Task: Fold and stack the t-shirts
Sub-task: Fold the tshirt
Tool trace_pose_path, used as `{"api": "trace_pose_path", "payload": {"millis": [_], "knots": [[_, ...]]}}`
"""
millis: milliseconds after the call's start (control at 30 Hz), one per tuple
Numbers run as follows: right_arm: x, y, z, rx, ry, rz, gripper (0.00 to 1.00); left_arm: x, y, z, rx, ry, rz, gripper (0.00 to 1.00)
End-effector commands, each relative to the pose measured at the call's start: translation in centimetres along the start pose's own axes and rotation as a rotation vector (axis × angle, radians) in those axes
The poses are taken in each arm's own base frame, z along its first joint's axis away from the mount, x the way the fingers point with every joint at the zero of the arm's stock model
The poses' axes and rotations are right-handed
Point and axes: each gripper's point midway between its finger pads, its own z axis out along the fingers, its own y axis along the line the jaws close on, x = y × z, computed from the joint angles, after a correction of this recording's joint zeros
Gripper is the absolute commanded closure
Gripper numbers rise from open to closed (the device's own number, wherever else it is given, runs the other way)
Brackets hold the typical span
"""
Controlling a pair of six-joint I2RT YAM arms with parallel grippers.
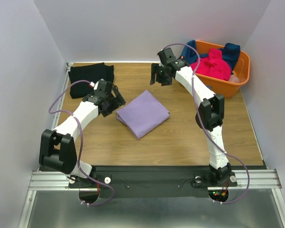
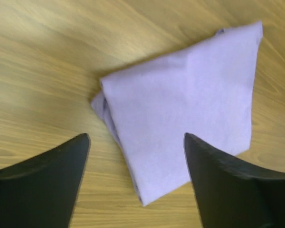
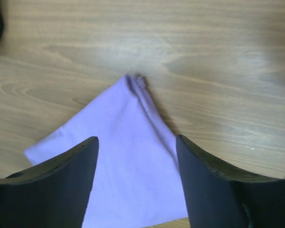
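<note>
The purple shirt (image 1: 142, 114) lay folded in the middle of the table (image 1: 190, 142). It looked soft, light and floppy, so its thick folded edge seemed best to grab. The left gripper (image 2: 136, 140) and right gripper (image 3: 137, 140) were wide open, holding nothing.

The left arm (image 1: 83, 114) is leaning from its base at the near left corner of the table (image 1: 190, 142) toward the middle, with its elbow sitting low by the left edge. The left gripper (image 1: 118, 101) is pointing down and to the right, its fingers (image 2: 47, 180) standing wide apart and holding nothing. The right arm (image 1: 192, 85) is standing taller and bending over toward the far edge. There the right gripper (image 1: 157, 76) is hanging face down, its fingers (image 3: 52, 185) likewise spread and gripping nothing.
</note>
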Motion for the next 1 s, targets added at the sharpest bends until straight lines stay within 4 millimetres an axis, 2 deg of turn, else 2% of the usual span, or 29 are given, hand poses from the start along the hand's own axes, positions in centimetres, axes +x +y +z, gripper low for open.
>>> {"api": "trace_pose_path", "payload": {"millis": [0,33,67,100,133,167,233,267,300,333,367,400,433,467,500,600,633,733,767,800,867,967], "knots": [[-6.2,-0.8,-6.1,-0.031,-0.192,0.036,0.24,-4.3,-0.4,-2.7,-0.051,-0.134,0.013,0.02],[-6.9,-1.3,-7.5,-0.026,-0.219,0.028,0.21,-5.1,-1.0,-3.5,-0.034,-0.161,0.009,0.02],[-6.5,-1.7,-7.2,-0.016,-0.209,0.029,0.21,-5.3,-1.2,-3.9,-0.023,-0.169,0.006,0.02],[-6.9,-1.7,-8.5,-0.014,-0.230,0.009,0.21,-5.4,-1.4,-4.2,-0.012,-0.174,0.002,0.02],[-6.1,-2.2,-8.3,-0.005,-0.209,0.002,0.21,-5.1,-1.5,-4.5,0.003,-0.168,-0.004,0.02],[-6.0,-2.1,-9.3,-0.012,-0.217,-0.008,0.21,-4.9,-1.6,-4.5,0.017,-0.164,-0.008,0.02],[-4.8,-2.1,-9.3,-0.029,-0.183,-0.018,0.21,-3.5,-1.4,-4.5,0.051,-0.129,-0.014,0.02],[-3.5,-2.7,-8.7,-0.014,-0.149,-0.020,0.21,-3.0,-1.2,-4.5,0.059,-0.120,-0.019,0.02],[-2.9,-2.0,-9.4,-0.060,-0.138,-0.027,0.21,-2.7,-1.2,-4.6,0.074,-0.118,-0.032,0.02],[-2.3,-1.9,-9.5,-0.073,-0.129,-0.026,0.22,-1.5,-0.3,-4.1,0.063,-0.097,-0.036,0.02],[-1.8,-1.8,-9.6,-0.088,-0.120,-0.026,0.22,-1.3,-0.3,-4.8,0.083,-0.107,-0.043,0.02],[-0.2,-2.1,-8.6,-0.095,-0.084,-0.022,0.22,-1.0,-0.3,-4.9,0.097,-0.109,-0.052,0.02],[0.4,-1.4,-9.3,-0.140,-0.076,-0.024,0.22,-0.6,0.0,-5.0,0.106,-0.107,-0.055,0.02],[1.4,-1.2,-9.0,-0.156,-0.054,-0.025,0.23,0.5,0.5,-5.0,0.121,-0.088,-0.053,0.02],[2.8,-1.1,-8.5,-0.169,-0.023,-0.026,0.23,0.6,0.4,-4.8,0.136,-0.096,-0.056,0.03],[5.0,-0.3,-8.1,-0.186,0.011,-0.048,0.24,3.6,1.0,-4.1,0.158,-0.013,-0.045,0.03],[6.3,-0.5,-7.5,-0.181,0.043,-0.047,0.24,4.5,0.9,-4.1,0.164,0.003,-0.033,0.04],[8.4,0.2,-6.9,-0.198,0.084,-0.059,0.24,6.4,1.0,-3.5,0.190,0.031,-0.028,0.04],[8.7,0.2,-6.7,-0.202,0.093,-0.059,0.24,7.7,1.2,-3.2,0.208,0.073,-0.040,0.04],[9.2,0.3,-6.3,-0.202,0.103,-0.061,0.24,7.9,0.7,-3.1,0.237,0.075,-0.044,0.03],[10.0,0.6,-5.8,-0.207,0.125,-0.072,0.25,8.9,1.0,-2.8,0.226,0.088,-0.053,0.03],[10.9,1.1,-5.0,-0.219,0.153,-0.085,0.25,9.2,1.5,-2.5,0.203,0.082,-0.059,0.01]]}}
